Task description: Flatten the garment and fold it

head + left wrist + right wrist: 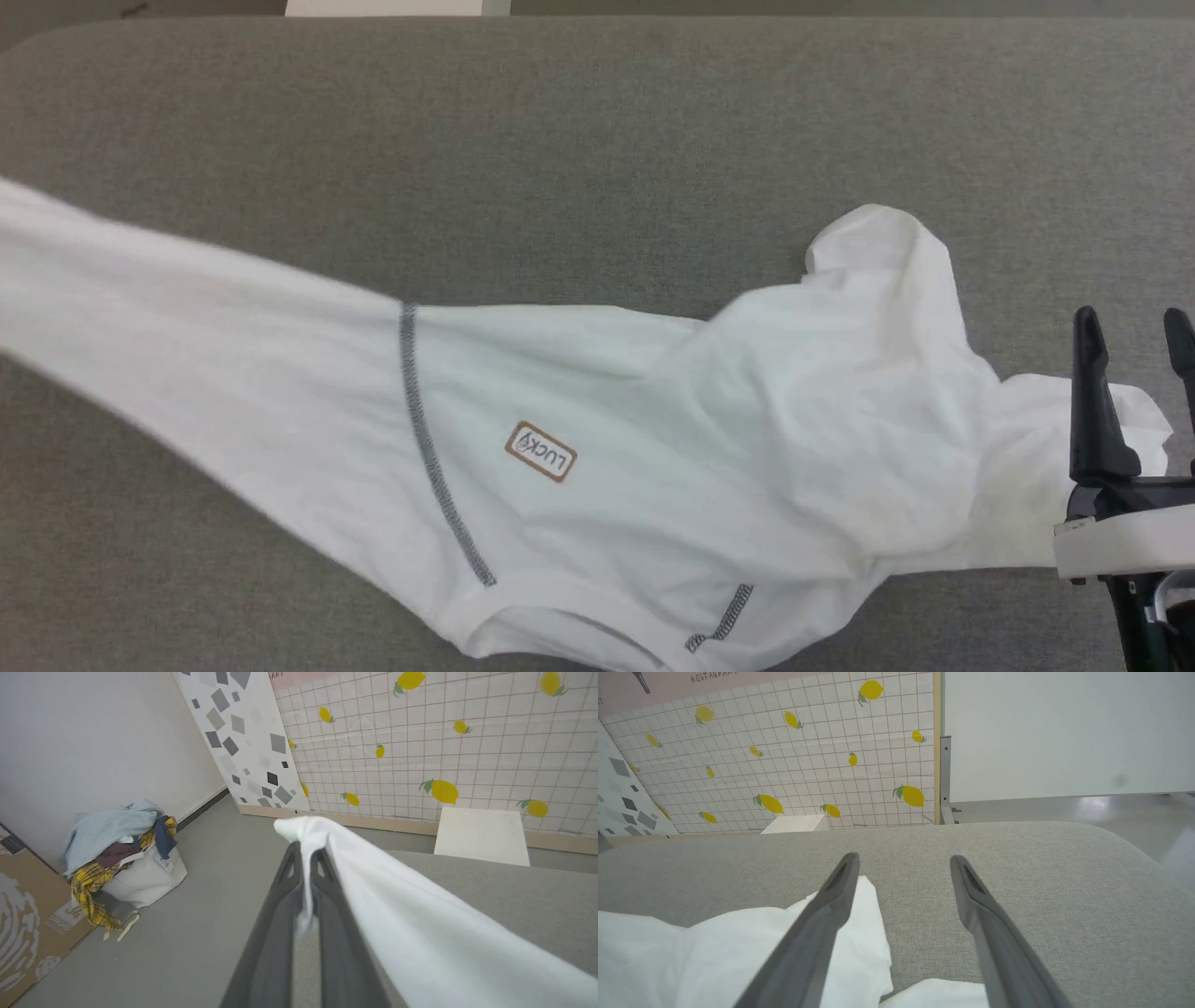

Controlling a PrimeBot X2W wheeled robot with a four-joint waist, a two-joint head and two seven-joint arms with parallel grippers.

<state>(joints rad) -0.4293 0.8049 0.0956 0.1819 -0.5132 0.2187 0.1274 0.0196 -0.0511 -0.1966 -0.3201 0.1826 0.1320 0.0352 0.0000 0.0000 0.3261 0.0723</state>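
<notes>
Grey fabric tabletop (653,140), lemon-grid wall (444,742) past far edge, white box (481,835) against it, laundry pile (117,844) on floor off left side. Garment (653,448) across near half of tabletop, left edge to almost right edge, logo patch (541,451) facing up, bottom part running off near edge. Left end lifted and blurred at left edge, drawn into a taut band. Left gripper (307,850) clenched on that bunched end, cloth pinched between fingers, held out by left edge, likely pulling to take out slack. Right end rumpled, humped near right edge. Right gripper (1132,319) released, jaws spread wide, nothing between, hovering over rumpled end, probably lined up to grab it for counter-pull. Flattening stage by the look of it, no fold yet.
</notes>
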